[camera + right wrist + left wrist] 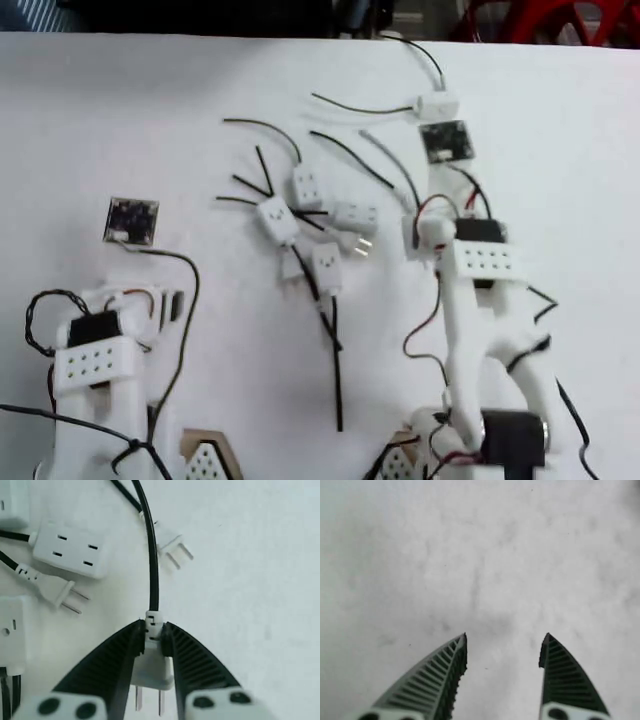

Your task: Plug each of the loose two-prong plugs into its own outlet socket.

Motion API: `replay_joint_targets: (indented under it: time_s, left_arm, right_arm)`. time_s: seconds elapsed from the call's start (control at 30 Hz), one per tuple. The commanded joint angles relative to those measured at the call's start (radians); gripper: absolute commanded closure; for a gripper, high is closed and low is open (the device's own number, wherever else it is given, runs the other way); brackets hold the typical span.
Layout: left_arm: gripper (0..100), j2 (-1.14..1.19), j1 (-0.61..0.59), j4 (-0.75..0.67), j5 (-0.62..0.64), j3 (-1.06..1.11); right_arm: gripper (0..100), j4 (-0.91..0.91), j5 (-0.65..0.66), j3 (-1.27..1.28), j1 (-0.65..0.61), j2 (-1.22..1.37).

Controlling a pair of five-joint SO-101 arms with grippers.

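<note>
My right gripper (152,635) is shut on a white two-prong plug (151,667), its prongs pointing back toward the wrist and its black cable (152,570) running away over the table. Beyond it lie a white outlet block (70,550) and two loose plugs (57,590) (172,547). In the high view this gripper (412,232) sits just right of the cluster of outlet blocks (356,215) (277,219) (306,186) (327,266). My left gripper (505,637) stands open over bare white table, at the lower left of the high view (165,305).
Two small dark square boards (131,220) (445,141) are the wrist cameras' boards, one fixed to each arm. A white connector with a cable (437,103) rests at the back right. Black cables (335,350) trail from the cluster toward the front.
</note>
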Motion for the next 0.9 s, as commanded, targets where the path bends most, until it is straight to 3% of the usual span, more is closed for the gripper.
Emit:
replay_joint_targets:
  time_s: [0.0, 0.3, 0.6, 0.87]
  left_arm:
    - [76, -0.024, -0.004, -0.021, 0.005, -0.005]
    - [76, -0.024, -0.004, -0.021, 0.005, -0.005]
    - [76, -0.024, -0.004, -0.021, 0.005, -0.005]
    - [76, -0.024, -0.004, -0.021, 0.005, -0.005]
  right_arm:
    - [86.1, -0.028, -0.008, -0.014, -0.035, 0.053]
    - [86.0, 0.203, -0.006, -0.155, -0.038, 0.087]
    - [86.1, 0.205, 0.178, -0.166, -0.005, 0.150]
    - [86.1, 0.269, 0.198, -0.374, 0.038, 0.381]
